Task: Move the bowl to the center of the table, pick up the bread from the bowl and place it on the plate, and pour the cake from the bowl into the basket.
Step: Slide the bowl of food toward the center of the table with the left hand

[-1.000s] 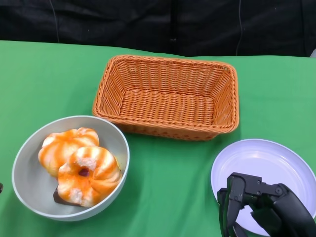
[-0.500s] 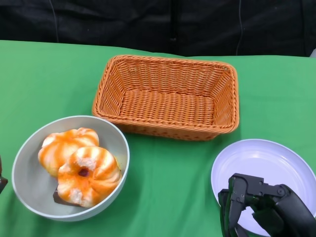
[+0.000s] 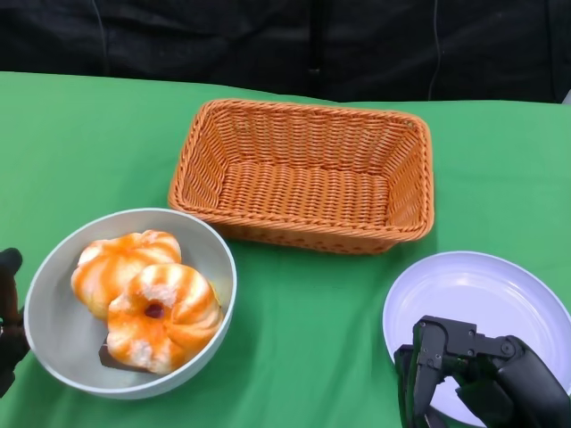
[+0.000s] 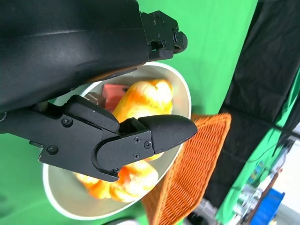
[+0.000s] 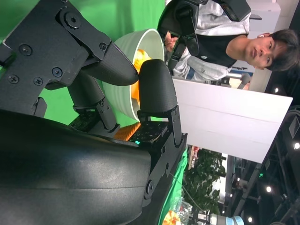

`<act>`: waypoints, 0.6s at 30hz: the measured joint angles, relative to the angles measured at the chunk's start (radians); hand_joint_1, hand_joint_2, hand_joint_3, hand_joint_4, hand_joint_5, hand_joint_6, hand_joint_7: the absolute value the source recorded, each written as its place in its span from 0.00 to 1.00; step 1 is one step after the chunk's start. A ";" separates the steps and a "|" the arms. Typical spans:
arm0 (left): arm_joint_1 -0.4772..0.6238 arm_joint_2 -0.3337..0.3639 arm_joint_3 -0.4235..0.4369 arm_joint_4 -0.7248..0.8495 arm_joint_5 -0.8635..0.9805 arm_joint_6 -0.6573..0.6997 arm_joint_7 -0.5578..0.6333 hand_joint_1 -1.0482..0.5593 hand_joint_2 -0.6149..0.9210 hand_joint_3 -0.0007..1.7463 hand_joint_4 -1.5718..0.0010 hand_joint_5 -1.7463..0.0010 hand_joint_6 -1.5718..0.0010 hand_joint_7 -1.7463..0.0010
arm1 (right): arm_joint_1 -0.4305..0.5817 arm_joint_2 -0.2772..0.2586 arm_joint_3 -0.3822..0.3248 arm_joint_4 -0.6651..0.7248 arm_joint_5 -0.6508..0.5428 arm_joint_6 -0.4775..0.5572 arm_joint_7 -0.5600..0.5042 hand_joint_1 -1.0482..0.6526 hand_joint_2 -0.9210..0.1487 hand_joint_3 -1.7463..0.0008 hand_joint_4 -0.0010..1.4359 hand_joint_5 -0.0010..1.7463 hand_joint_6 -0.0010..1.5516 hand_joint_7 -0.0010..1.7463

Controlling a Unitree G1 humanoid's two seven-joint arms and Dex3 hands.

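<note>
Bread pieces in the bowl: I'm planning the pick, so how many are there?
2. One orange-and-white swirled bread roll lies at the grey round bowl's far left; the other sits in front, partly covering a dark cake piece. More may be hidden underneath.

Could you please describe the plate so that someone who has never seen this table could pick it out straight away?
Start from the big orange wicker basket at the middle of the green table. The plate lies nearer the robot and to its right, just beyond the right hand. It is flat, pale purple and bare, unlike the deep grey bowl on the left, which holds orange bread.
</note>
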 measured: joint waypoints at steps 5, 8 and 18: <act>0.000 0.040 -0.033 0.017 0.002 0.004 -0.070 0.18 1.00 0.41 1.00 1.00 1.00 1.00 | 0.000 0.000 0.000 0.000 0.000 0.000 0.000 0.41 0.67 0.06 0.59 1.00 0.47 0.92; 0.000 0.052 -0.058 0.020 0.008 0.004 -0.084 0.18 1.00 0.41 1.00 1.00 1.00 1.00 | 0.000 0.000 0.000 0.000 -0.002 -0.001 -0.003 0.41 0.67 0.06 0.59 1.00 0.47 0.93; -0.002 0.067 -0.092 0.022 0.011 0.008 -0.086 0.18 1.00 0.41 1.00 1.00 1.00 1.00 | -0.005 0.006 -0.008 0.000 -0.024 -0.015 -0.039 0.44 0.60 0.14 0.48 1.00 0.40 0.89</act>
